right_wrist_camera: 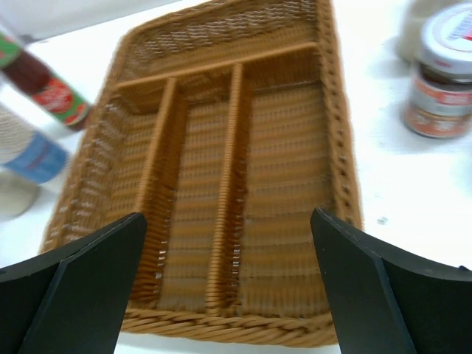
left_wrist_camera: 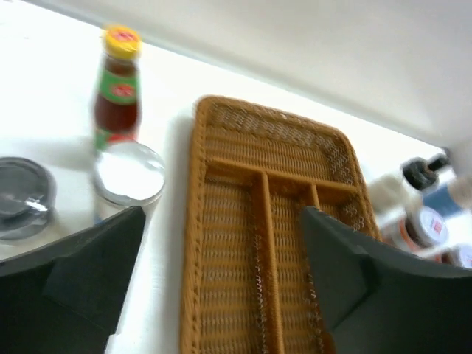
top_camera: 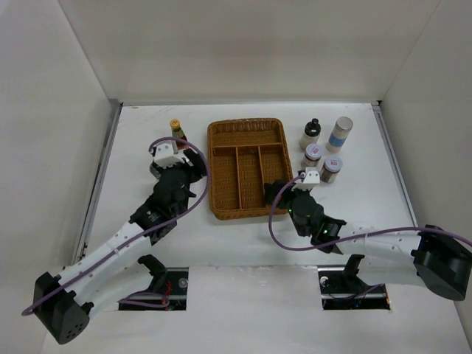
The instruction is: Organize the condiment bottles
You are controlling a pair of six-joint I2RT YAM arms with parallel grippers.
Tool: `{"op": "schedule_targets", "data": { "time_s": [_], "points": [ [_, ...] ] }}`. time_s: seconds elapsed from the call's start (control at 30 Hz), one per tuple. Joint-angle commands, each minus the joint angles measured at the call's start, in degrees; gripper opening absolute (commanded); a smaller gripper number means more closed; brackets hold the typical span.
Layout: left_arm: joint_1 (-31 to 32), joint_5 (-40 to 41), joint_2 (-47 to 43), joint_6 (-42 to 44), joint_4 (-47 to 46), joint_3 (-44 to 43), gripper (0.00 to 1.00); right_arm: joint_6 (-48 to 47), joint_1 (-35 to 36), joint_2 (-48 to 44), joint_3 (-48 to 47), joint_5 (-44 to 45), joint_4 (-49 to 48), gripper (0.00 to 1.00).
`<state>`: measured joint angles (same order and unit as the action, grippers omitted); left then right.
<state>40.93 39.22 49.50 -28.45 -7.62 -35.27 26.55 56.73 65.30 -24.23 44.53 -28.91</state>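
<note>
So: bottles parked either side of the tray, both grippers gaping

Biggest thing is the white table (top_camera: 391, 221), smooth and matte, boxed in by pale panels. Right in the middle sits the brown wicker tray (top_camera: 247, 123). It's a rounded rectangle of tight weave, with one crosswise slot at the far end and three long slots below it. The left gripper (left_wrist_camera: 221, 221) is at the tray's left edge, chunky black fingers spread wide with nothing between them. The right gripper (right_wrist_camera: 227, 217) is at the tray's near end, spread just as wide and holding nothing either.

Every bottle stands on the table, outside the tray. On the right are the blue-banded pale jar (top_camera: 340, 135), a plain cylinder, and the black-capped bottle (top_camera: 311, 131) beside it. Nearer the arms stand a red-labelled shaker (top_camera: 313, 155) and a second shaker (top_camera: 331, 169).

On the left, the glossy yellow-capped dark sauce bottle (top_camera: 176, 129) stands by the tray's far-left corner, with a red-and-green label. The left wrist view shows a clear silver-lidded jar (left_wrist_camera: 129, 177) just in front of it. A grey-lidded jar (left_wrist_camera: 22, 195) sits beside that, cut off by the frame edge. From overhead both jars are hidden under the left arm.

The right wrist view smears at its edges. A blue-labelled blob (right_wrist_camera: 29, 155) left of the tray is too blurred to identify.
</note>
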Motion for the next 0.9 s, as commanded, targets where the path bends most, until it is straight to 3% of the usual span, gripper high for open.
{"op": "schedule_targets", "data": {
  "time_s": [0.0, 0.03, 0.1, 0.13, 0.2, 0.27, 0.33, 0.4, 0.47, 0.57, 0.87],
  "points": [
    [-2.9, 2.3, -1.1, 2.1, 5.9, -5.2, 0.56, -1.4, 0.6, -0.5, 1.0, -6.2, -8.3, 0.87],
    [-3.6, 2.3, -0.5, 2.0, 7.3, -5.7, 0.44, -1.3, 0.6, -0.4, 1.1, -8.0, -8.5, 0.66],
    [-5.0, 2.7, 1.4, 1.7, 8.8, -6.1, 0.48, -1.3, 0.6, -0.8, 1.2, -9.1, -8.4, 0.37],
    [-5.9, 2.8, 2.4, 1.6, 9.2, -6.4, 0.56, -1.3, 0.6, -1.1, 1.2, -9.1, -8.0, 0.29],
    [-7.6, 2.8, 4.7, 1.7, 9.3, -7.3, 0.72, -0.7, 0.4, -1.1, 1.3, -9.6, -7.7, 0.25],
    [-9.8, 1.8, 7.6, 2.0, 8.8, -8.2, 0.79, -0.2, 0.3, -0.8, 1.2, -10.5, -7.7, 0.29],
    [-11.2, 0.1, 11.1, 2.1, 7.7, -9.4, 0.84, -0.4, 0.4, -0.7, 1.0, -11.2, -7.7, 0.44],
    [-12.0, -0.7, 14.6, 2.2, 7.0, -10.8, 0.86, -0.5, 0.2, -0.3, 1.1, -11.5, -8.4, 0.68],
    [-12.2, -1.0, 17.6, 2.4, 6.8, -11.9, 0.86, -0.3, 0.0, 0.7, 0.9, -11.9, -8.3, 0.79],
    [-12.3, -0.7, 20.2, 3.2, 4.9, -12.2, 0.86, -0.6, 0.2, 0.6, 0.5, -12.5, -7.8, 0.84],
    [-12.4, 3.1, 23.0, 4.4, 1.7, -11.1, 0.81, -0.4, 0.0, 0.6, 0.8, -12.7, -8.2, 0.85]
  ]
}}
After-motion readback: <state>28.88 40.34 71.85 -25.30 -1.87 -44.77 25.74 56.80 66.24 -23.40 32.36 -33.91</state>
